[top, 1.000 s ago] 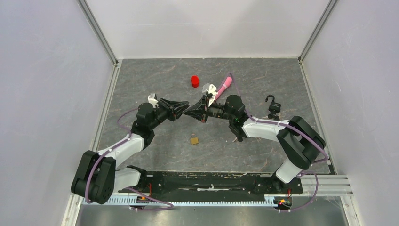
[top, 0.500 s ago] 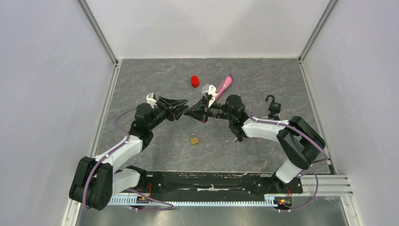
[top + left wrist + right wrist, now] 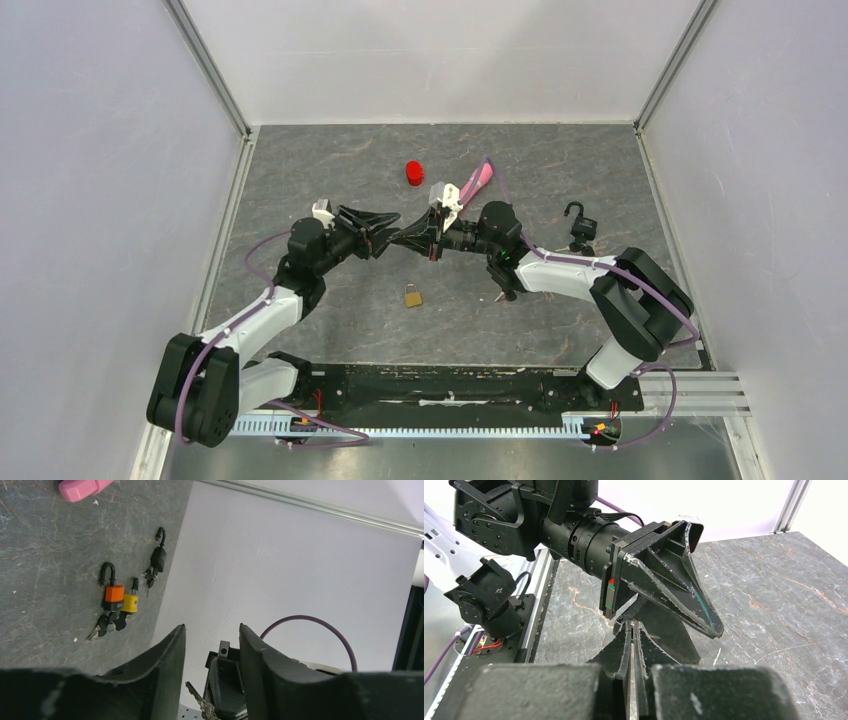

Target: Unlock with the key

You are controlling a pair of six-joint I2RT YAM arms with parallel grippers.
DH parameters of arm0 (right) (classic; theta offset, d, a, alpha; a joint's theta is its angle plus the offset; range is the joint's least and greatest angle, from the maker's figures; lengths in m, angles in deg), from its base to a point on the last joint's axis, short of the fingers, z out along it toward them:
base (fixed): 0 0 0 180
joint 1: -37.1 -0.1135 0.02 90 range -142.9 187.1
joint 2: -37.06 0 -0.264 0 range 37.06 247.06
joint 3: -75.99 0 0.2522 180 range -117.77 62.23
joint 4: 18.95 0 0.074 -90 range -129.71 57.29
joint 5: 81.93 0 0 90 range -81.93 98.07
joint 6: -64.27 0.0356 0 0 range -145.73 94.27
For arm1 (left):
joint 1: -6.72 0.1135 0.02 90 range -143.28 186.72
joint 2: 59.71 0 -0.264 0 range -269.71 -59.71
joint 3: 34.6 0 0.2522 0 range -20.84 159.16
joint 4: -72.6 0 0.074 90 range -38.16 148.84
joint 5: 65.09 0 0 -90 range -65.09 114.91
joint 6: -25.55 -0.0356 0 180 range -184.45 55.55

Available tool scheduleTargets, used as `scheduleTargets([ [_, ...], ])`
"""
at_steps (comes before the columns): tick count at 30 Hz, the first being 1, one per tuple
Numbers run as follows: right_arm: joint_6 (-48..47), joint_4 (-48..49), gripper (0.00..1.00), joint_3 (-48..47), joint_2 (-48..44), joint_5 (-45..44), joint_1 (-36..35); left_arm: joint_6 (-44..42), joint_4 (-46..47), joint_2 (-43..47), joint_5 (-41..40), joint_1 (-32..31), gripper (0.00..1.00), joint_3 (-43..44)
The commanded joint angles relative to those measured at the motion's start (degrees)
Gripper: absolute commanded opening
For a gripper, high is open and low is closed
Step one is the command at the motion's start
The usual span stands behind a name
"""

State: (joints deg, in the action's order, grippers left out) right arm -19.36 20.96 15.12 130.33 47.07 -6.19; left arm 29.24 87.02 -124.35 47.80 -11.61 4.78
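Left gripper: the left gripper (image 3: 211, 630) is held above the dark grey marbled counter (image 3: 330, 170), its two black fingers set moderately apart with nothing between the pads, tip to tip with the other arm at mid-counter.
Right gripper: the right gripper (image 3: 630, 626) has its fingers pressed almost together on a thin pale sliver of metal, pointing into the gap of the left one.
Keys: a small bunch of silver keys (image 3: 199, 700) hangs at the right gripper's tip in the left wrist view.
Padlock: a small brass padlock (image 3: 412, 297) lies flat on the counter, nearer the bases than the two grippers and apart from both.
Far side: a red round cap (image 3: 414, 173) and a pink plastic piece (image 3: 477, 178) sit beyond the grippers.
Right edge: a black padlock (image 3: 577, 222), an orange-bodied padlock (image 3: 113, 594) and a yellow-bodied padlock (image 3: 130, 602) lie near the wall, the orange and yellow ones touching.
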Motion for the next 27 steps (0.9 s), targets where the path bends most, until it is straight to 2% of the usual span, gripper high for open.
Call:
scheduleTargets([
  [1, -2.64, 1.27, 0.00, -0.90, -0.99, 1.25, -0.04, -2.56, 0.73, 1.63, 1.00, 0.15, 0.45, 2.31],
  [7, -3.97, 0.96, 0.00, -0.28, -0.58, 1.69, 0.52, -2.46, 0.58, 2.17, 0.61, 0.16, 0.28, 2.33],
  [13, -5.31, -0.51, 0.00, -0.08, -0.79, 1.87, 0.93, -2.72, -0.26, 3.01, -1.20, 0.22, 0.03, 1.92],
  [17, -5.71, -1.36, 0.01, -0.04, -0.94, 1.78, 0.87, -4.26, -1.20, 3.73, -2.35, 0.23, 0.02, 2.21],
  [21, -5.84, -2.93, 0.21, 0.93, -2.73, 0.04, 1.01, -9.67, -4.59, 5.55, -4.49, 0.22, 0.02, 3.54],
  [24, -8.03, -5.12, 0.35, 2.93, -5.71, -2.35, 1.01, -19.73, -10.70, 8.11, -8.08, 0.17, 0.02, 6.14],
  [27, -11.08, -8.88, 0.43, 5.25, -9.64, -6.28, 1.01, -30.08, -13.96, 11.36, -11.60, 0.19, 0.02, 8.41],
])
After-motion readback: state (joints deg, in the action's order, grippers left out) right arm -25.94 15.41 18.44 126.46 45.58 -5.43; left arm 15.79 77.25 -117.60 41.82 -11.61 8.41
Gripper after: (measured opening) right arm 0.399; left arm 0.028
